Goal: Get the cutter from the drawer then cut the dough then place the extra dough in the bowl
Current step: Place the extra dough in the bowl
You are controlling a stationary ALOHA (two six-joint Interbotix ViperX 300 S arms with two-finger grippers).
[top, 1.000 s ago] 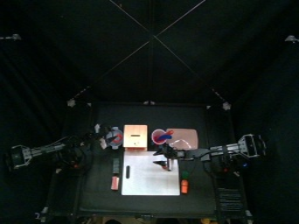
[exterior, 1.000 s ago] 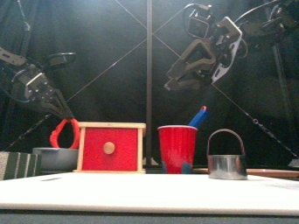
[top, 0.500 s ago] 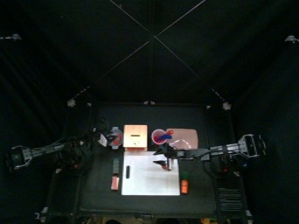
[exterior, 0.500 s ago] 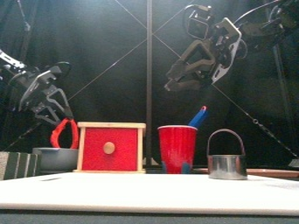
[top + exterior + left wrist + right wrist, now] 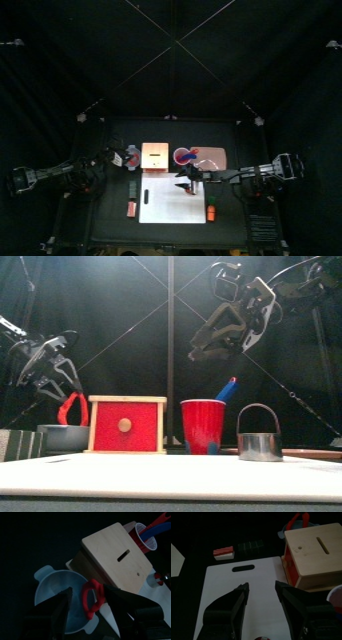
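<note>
A stiff red loop stands up out of the blue-grey bowl (image 5: 60, 437), left of the wooden box with its red drawer front (image 5: 126, 424). In the left wrist view the loop stands in the bowl (image 5: 60, 592) between my jaws. My left gripper (image 5: 46, 362) hovers open above the bowl, holding nothing. The metal cutter (image 5: 259, 442) stands upright, right of the red cup (image 5: 203, 426). High over the white board (image 5: 171, 476), my right gripper (image 5: 227, 328) is open and empty; the board (image 5: 238, 594) lies below it.
A blue knife (image 5: 227, 388) sticks out of the cup. Dark sushi blocks (image 5: 248, 545) and a red-and-white toy (image 5: 223, 551) lie beyond the board's grip-hole end. Another small red toy (image 5: 210, 212) sits at the board's right edge.
My left gripper has turned and sunk slightly above the bowl, drawing a little to the left. The right arm has not moved.
</note>
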